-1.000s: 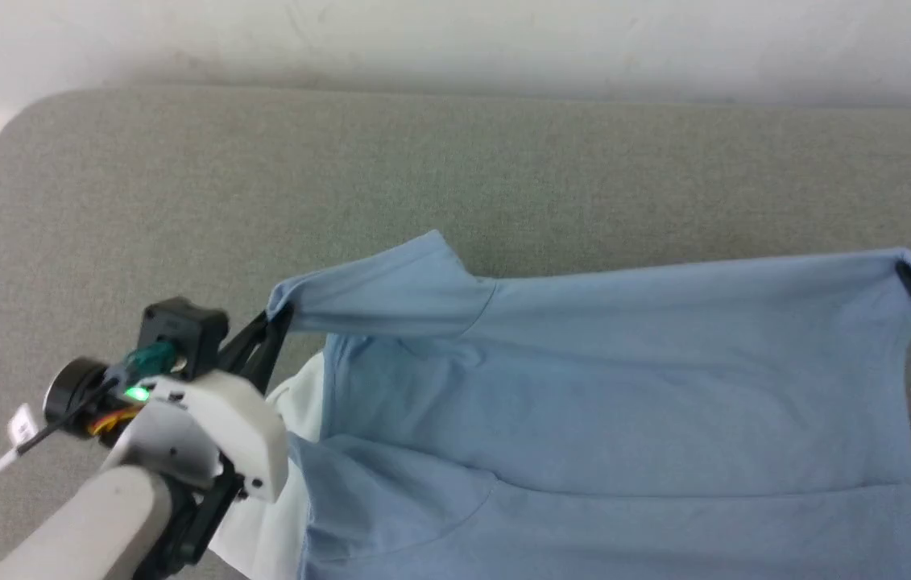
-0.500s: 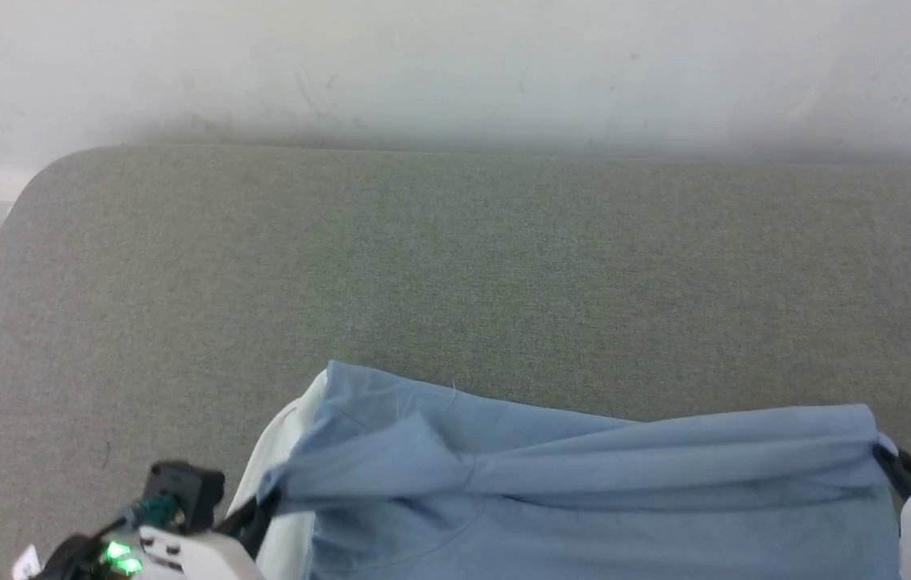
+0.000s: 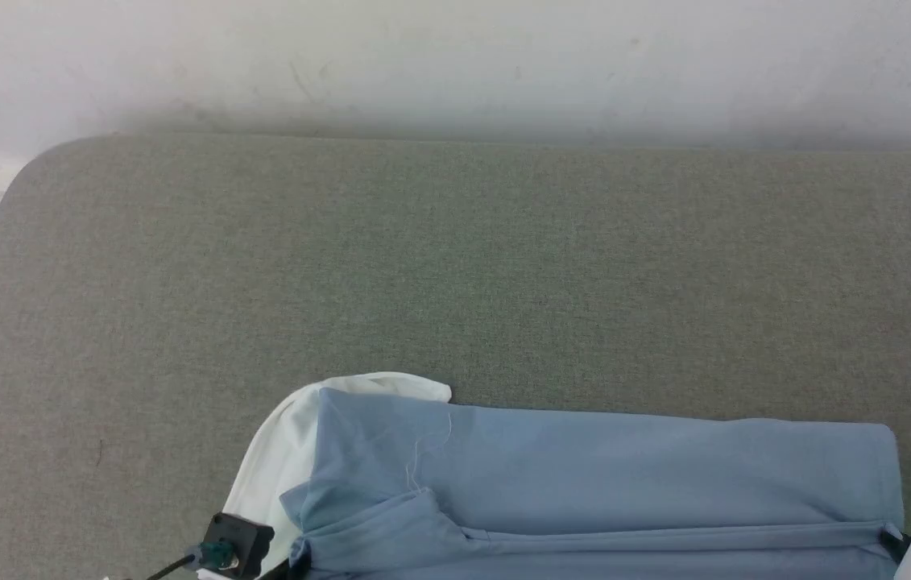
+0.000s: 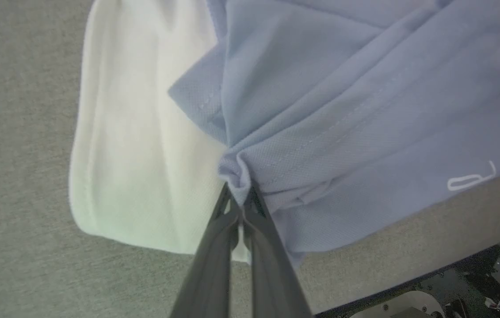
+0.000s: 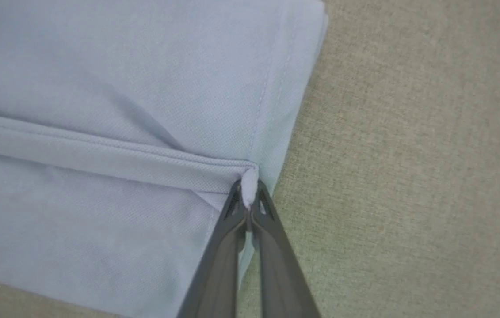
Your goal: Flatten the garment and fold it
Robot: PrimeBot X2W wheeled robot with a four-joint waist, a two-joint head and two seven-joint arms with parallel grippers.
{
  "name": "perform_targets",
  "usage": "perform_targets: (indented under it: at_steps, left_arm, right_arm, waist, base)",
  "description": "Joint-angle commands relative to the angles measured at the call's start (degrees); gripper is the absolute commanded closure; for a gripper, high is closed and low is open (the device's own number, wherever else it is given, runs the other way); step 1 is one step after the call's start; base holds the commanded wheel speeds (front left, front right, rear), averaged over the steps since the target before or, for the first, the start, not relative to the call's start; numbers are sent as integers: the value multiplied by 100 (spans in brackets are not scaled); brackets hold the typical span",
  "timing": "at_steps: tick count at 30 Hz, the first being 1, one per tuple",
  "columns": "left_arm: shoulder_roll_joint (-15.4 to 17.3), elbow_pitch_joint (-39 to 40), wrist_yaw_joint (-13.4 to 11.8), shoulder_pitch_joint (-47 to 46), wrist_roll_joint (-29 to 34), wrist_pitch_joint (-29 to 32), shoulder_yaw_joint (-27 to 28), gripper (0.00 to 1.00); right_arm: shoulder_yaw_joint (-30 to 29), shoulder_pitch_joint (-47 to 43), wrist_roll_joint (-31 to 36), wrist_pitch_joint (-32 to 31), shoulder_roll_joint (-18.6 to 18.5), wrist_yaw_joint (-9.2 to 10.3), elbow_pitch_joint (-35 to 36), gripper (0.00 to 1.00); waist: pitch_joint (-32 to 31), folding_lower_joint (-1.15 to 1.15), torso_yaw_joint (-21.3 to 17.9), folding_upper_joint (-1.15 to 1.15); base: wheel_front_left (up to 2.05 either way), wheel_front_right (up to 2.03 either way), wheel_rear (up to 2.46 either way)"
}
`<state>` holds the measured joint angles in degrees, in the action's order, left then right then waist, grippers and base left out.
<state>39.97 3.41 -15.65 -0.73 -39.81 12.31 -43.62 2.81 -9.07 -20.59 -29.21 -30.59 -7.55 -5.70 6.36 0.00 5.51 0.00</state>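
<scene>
The garment (image 3: 584, 475), a light blue shirt, lies partly on a white cloth at the near edge of the grey table, its top layer folded over toward me. In the left wrist view my left gripper (image 4: 242, 196) is shut on a bunched pinch of the garment (image 4: 342, 110) over the white cloth; a small white logo (image 4: 471, 179) shows on the cloth. In the right wrist view my right gripper (image 5: 248, 194) is shut on the garment (image 5: 121, 110) at a hemmed corner. In the head view that gripper (image 3: 896, 546) sits at the lower right.
The grey felt-covered table (image 3: 455, 266) stretches bare beyond the garment to a pale wall (image 3: 455, 64). Its rounded far-left corner (image 3: 28, 177) is in view. Past the table's near edge, part of the robot's base (image 4: 453, 296) shows below.
Both grippers have drawn the held far edge of the garment back toward me, so the top layer now lies folded over. The head camera has also shifted upward.
</scene>
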Motion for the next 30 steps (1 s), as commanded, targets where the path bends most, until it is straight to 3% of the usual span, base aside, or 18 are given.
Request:
perform_targets:
  at_steps: [1, 3, 4, 5, 6, 7, 8, 18, 24, 25, 27, 30]
  left_arm:
    - [-70, -184, 74, -133, 42, -94, -22, 100]
    - [-157, -386, 152, -204, 62, -206, -40, 100]
    - [-195, -475, 189, -227, 70, -260, -51, 100]
    - [-237, -547, 226, -240, 65, -332, -52, 100]
    - [-274, -606, 257, -250, 63, -409, -49, 95]
    - [-302, -656, 277, -266, 76, -489, -43, 9]
    - [-329, -697, 285, -280, 88, -583, -24, 0]
    - [-724, -303, 115, -160, -93, -2200, 681, 0]
    - [-1218, -176, -255, 232, -86, -2716, 1521, 0]
    - [-1218, -176, -255, 232, -86, -2716, 1521, 0]
    - [-1531, 10, -227, 351, 133, -2726, 1994, 0]
    - [-1992, 181, 24, 579, 589, -2728, 2608, 0]
  right_arm:
    - [96, -13, 60, -45, -9, 6, -142, 100]
    - [168, 31, 63, -31, -1, 6, -236, 100]
    - [195, 52, 60, -19, 2, 6, -283, 93]
    - [217, 68, 57, 1, 5, 6, -322, 58]
    - [195, 95, 56, 45, 19, 6, -347, 0]
    - [176, 124, 59, 93, 33, 6, -357, 0]
    - [166, 146, 44, 118, 48, 6, -357, 0]
    - [-503, 238, -440, 193, 451, 6, 364, 0]
    - [-1019, 45, -346, 157, 970, 6, 816, 0]
    - [-1019, 45, -346, 157, 970, 6, 816, 0]
    - [-1173, -49, -286, 176, 1201, 6, 884, 0]
    - [-1458, -174, -204, 234, 1546, 6, 872, 0]
  waist:
    - [12, 0, -15, 0]
    - [11, 0, -28, 0]
    - [-6, 0, -32, 0]
    - [-27, 0, -36, 0]
    - [-43, 0, -40, 0]
    - [-72, 0, -40, 0]
    - [-106, 0, -43, 0]
    - [-528, 0, -37, 0]
    - [-649, 0, -7, 0]
    - [-649, 0, -7, 0]
    - [-652, 0, 17, 0]
    - [-621, 0, 42, 0]
  base:
    - [0, 0, 0]
    - [0, 0, 0]
    - [0, 0, 0]
    - [0, 0, 0]
    - [0, 0, 0]
    - [0, 0, 0]
    - [0, 0, 0]
    - [0, 0, 0]
    - [0, 0, 0]
    - [0, 0, 0]
    - [0, 0, 0]
    - [0, 0, 0]
